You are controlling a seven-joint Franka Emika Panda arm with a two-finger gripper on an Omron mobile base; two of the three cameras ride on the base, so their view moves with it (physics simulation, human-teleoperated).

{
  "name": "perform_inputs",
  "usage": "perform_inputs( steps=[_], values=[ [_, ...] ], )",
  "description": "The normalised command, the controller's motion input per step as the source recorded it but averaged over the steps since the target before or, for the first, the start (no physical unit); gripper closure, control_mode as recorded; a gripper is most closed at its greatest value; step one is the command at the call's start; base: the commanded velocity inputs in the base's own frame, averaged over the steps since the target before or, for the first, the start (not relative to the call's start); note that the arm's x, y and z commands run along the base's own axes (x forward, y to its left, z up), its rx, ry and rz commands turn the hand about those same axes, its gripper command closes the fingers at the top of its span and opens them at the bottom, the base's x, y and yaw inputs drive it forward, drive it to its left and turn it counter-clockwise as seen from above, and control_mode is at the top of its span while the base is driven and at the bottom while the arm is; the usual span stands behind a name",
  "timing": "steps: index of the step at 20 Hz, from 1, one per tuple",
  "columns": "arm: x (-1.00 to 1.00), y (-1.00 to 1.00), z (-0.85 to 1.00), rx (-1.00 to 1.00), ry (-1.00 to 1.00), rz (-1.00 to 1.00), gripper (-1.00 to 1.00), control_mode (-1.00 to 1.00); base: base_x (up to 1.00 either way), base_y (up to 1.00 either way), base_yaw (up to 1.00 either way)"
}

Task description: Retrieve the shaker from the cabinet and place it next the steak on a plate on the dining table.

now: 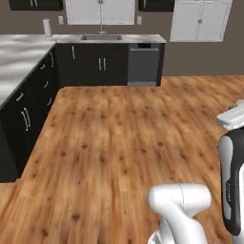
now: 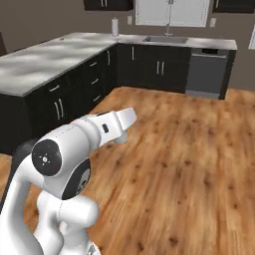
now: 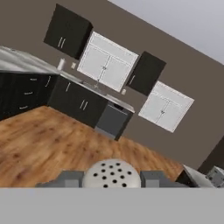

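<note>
room: simulated kitchen with a brown wall and a wood-plank floor that takes up most of both base views
worktop: pale grey l-shaped worktop runs along the left side and the back wall, over black base units with silver handles
sink: set into the back run of the worktop, with a tap behind it
dishwasher: dark grey front just to the right of the sink units
paper roll: tall pale cylinder stands upright at the back corner of the worktop
cabinet: black upper wall cabinet with two vertical silver handles, doors closed, on the wall left of a white double window; a second black unit hangs to the right of that window
arm: white arm with dark joints rises over the floor, well apart from the worktop
shaker: pale grey-white rounded cap dotted with dark holes sits low in the hand view, between the two fingers and seen from above
fingers: grey fingers flank the shaker on both sides, closed against it and holding it
gripper: midway over the shaker cap, hand tilted so the room looks slanted
</note>
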Motion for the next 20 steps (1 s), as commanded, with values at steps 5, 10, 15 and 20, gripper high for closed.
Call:
perform_inputs(
  steps=[5, 10, 15, 20],
  values=[
    [0.00, 0.00, 0.00, 0.00, 0.00, 0.00, 1.00, 1.00, 0.00, 0.60, 0.77],
    [0.00, 0.00, 0.00, 0.00, 0.00, 0.00, 1.00, 1.00, 0.18, 0.63, 0.65],
    [0.00, 0.00, 0.00, 0.00, 0.00, 0.00, 1.00, 1.00, 0.73, 0.60, 0.52],
    [0.00, 0.00, 0.00, 0.00, 0.00, 0.00, 1.00, 1.00, 0.99, 0.66, 0.44]
  ],
)
